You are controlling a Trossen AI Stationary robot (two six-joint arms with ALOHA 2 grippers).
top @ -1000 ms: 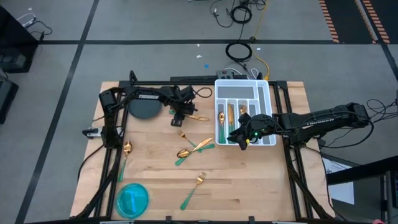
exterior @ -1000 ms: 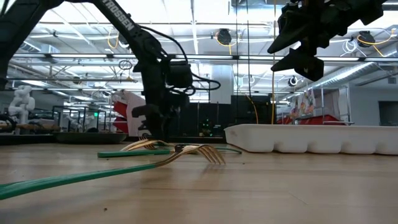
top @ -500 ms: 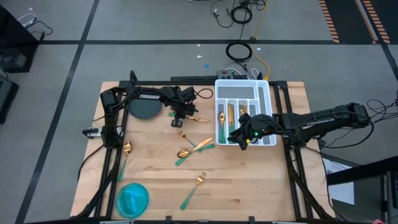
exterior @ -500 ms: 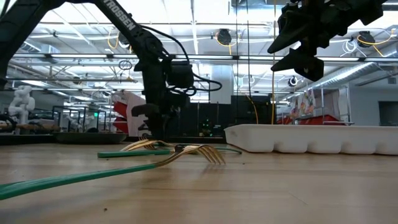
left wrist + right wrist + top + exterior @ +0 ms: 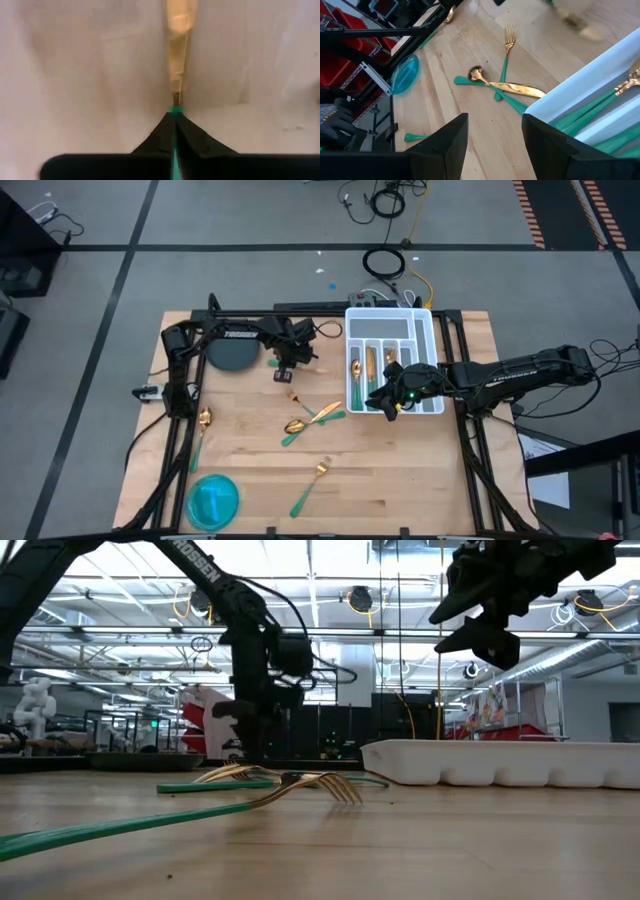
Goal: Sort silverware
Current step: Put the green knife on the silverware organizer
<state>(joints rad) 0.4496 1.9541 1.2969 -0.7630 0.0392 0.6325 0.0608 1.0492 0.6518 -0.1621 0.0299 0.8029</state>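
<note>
Pinching a slim green handle, the left gripper [image 5: 174,131] holds a shiny gold-headed utensil [image 5: 178,55] over the pale wooden table [image 5: 400,470]. The right gripper [image 5: 492,132] hangs open, empty, beside the white tray [image 5: 600,75].

table [image 5: 420,480]: pale wood, matt | silverware [image 5: 512,89]: glossy gold metal

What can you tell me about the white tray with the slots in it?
The white plastic compartmented tray sits flat at the far right part of the wooden table. It has several long, narrow slots. Some already hold gold-headed, green-handled silverware lying lengthwise. The right gripper hovers open over its near edge, not touching it.
</note>
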